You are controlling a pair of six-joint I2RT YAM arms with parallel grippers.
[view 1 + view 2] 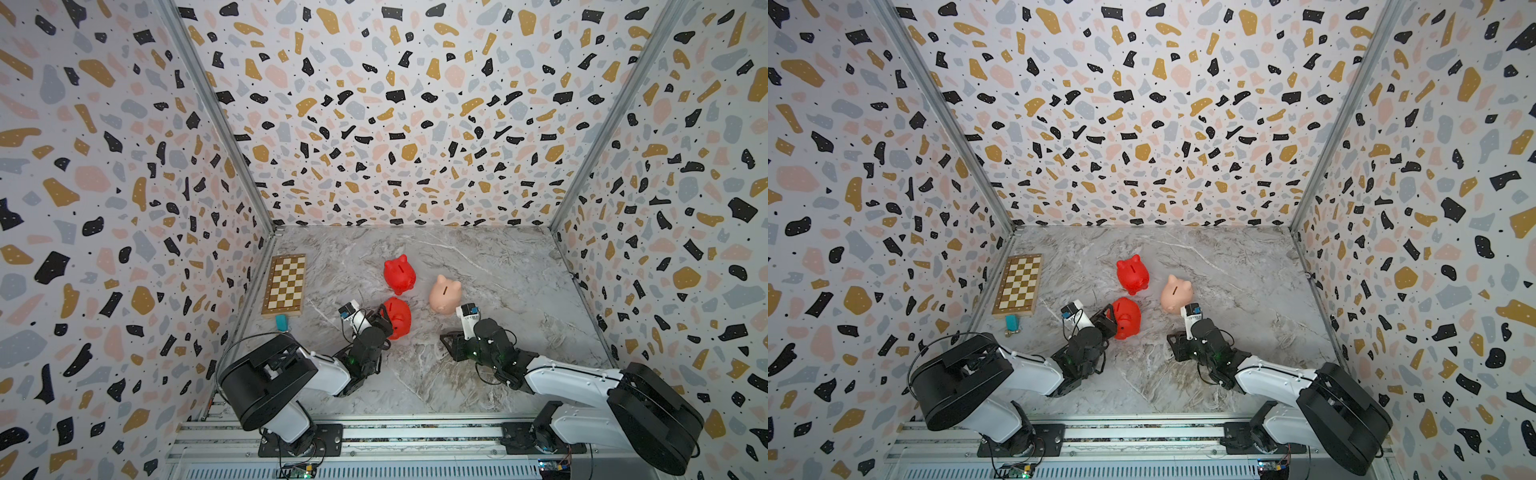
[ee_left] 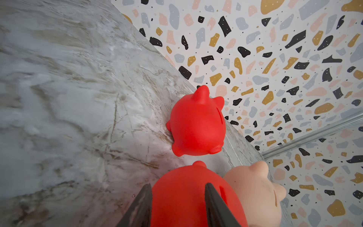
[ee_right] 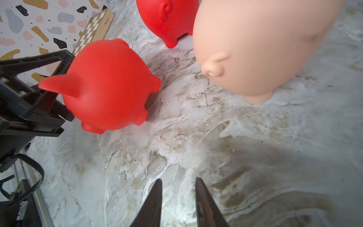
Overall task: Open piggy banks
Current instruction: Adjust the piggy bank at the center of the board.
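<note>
I'm working in what looks like a robot lab cell: terrazzo-print walls [image 1: 374,104] box in a marble-look table [image 1: 478,270], with an aluminium rail [image 1: 415,432] carrying the arm mounts [image 1: 300,441].

In the left wrist view, the bottom edge is cutting off the near red pig [image 2: 182,200] and the peach pig [image 2: 259,192] half-hidden behind it. There the left gripper [image 2: 177,184] is covering the red one's flanks with its fingers [image 2: 214,202], which are themselves running out of frame. In the right wrist view, the top edge is cropping the far red pig [image 3: 167,17] and the peach pig, and all three pigs are turning their bellies toward the table [image 3: 196,137], out of sight. In both top views the left gripper is blocking the near red pig's side, and the small teal thing [image 1: 281,322] beside the chessboard [image 1: 285,284] is showing too small to identify.
</note>
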